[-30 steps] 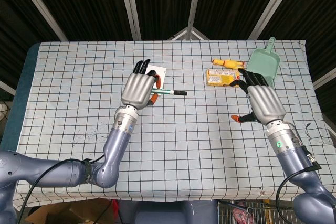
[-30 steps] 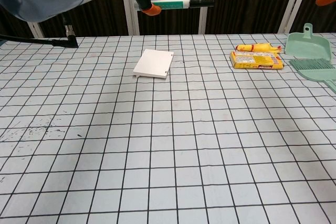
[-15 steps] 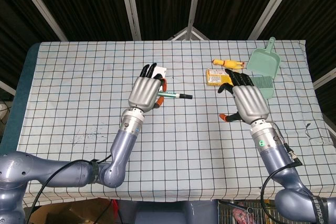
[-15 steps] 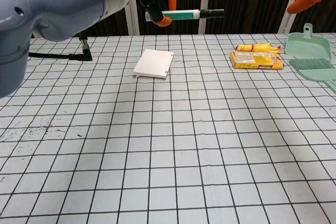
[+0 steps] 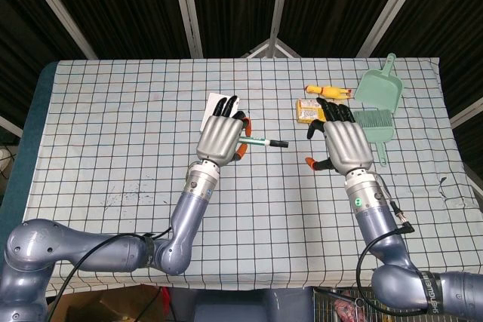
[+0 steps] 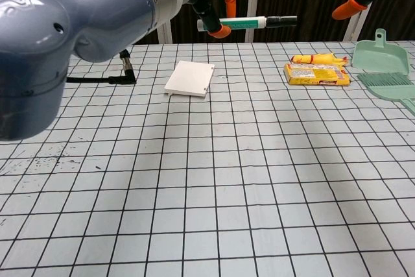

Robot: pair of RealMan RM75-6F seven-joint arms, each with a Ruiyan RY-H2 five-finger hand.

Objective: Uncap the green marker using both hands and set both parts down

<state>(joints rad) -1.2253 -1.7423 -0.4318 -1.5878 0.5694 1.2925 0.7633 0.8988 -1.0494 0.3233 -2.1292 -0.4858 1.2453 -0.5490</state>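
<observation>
A table point(image 5: 106, 148) covered by a white cloth with a black grid fills most of both views. Above its middle, the left hand point(image 5: 223, 139) is raised off the cloth, its fingers curled round the green marker point(image 5: 264, 142), which lies level and sticks out to the right with its black cap point(image 6: 283, 21) on the free end, the cap plainly on the barrel. To the right, a gap away from the cap, the right hand point(image 5: 343, 143) hangs in the air with its fingers spread apart and nothing between them; its orange-tipped thumb point(image 5: 312, 161) points left toward the marker. At the far right of the table lies a pale green dustpan point(image 5: 379, 87) with a matching brush point(image 6: 389, 87) just near of it. Left of these sits a yellow packet point(image 6: 316, 74), with a small yellow rubber chicken point(image 6: 318, 60) touching its far edge. A white flat card point(image 6: 190, 78) lies on the cloth beneath the left hand.
</observation>
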